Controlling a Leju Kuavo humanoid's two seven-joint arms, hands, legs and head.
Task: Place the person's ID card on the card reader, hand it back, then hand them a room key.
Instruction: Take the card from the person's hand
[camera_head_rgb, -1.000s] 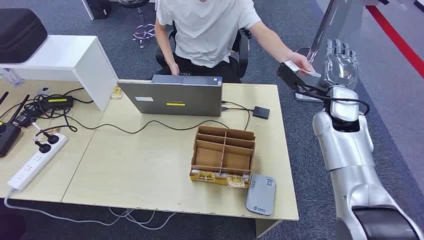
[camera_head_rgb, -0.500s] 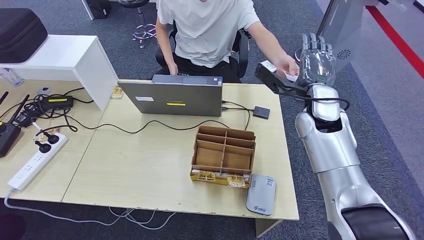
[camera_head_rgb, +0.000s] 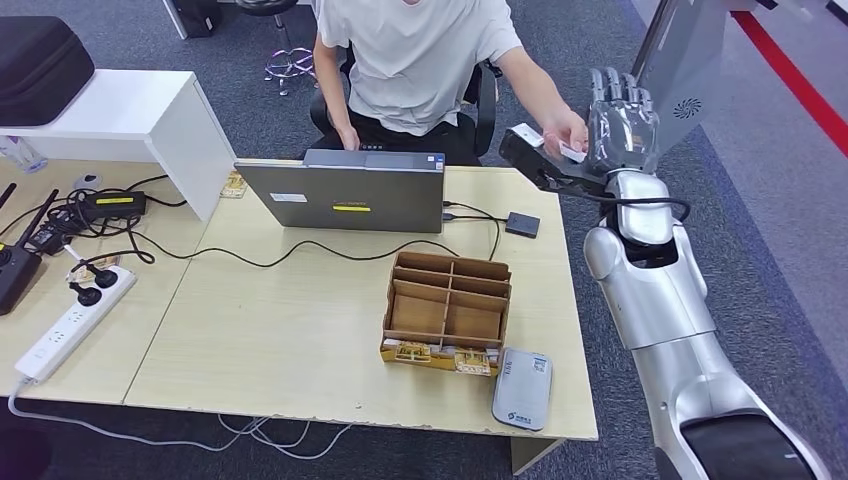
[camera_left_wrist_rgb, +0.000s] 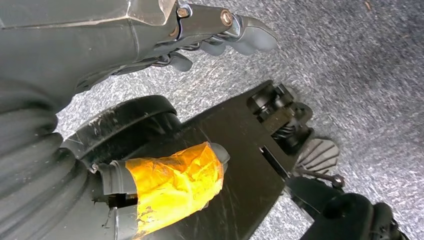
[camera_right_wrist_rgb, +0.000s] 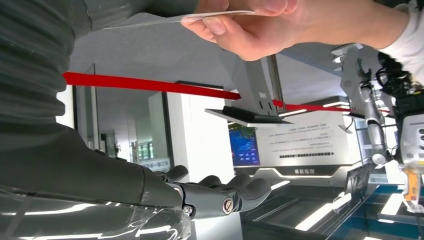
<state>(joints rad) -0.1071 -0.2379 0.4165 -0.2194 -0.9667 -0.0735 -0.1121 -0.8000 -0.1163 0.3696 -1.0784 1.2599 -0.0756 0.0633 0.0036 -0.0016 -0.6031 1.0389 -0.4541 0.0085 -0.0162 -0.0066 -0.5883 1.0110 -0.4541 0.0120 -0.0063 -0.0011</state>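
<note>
So the right hand (camera_head_rgb: 622, 112) has its fingers (camera_right_wrist_rgb: 235, 190) spread, holding nothing. The ID card (camera_head_rgb: 571, 152) sits just beside them, flat in the person's hand (camera_head_rgb: 566, 130). Left hand (camera_left_wrist_rgb: 150, 45) hangs by the floor, apparently empty.

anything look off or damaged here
One oddity: the left hand has orange tape wrapped around its thumb, wrinkled and torn at the edges, like a makeshift patch. On the desk, the cables lie in a tangle, but nothing is spilled or tipped.
</note>
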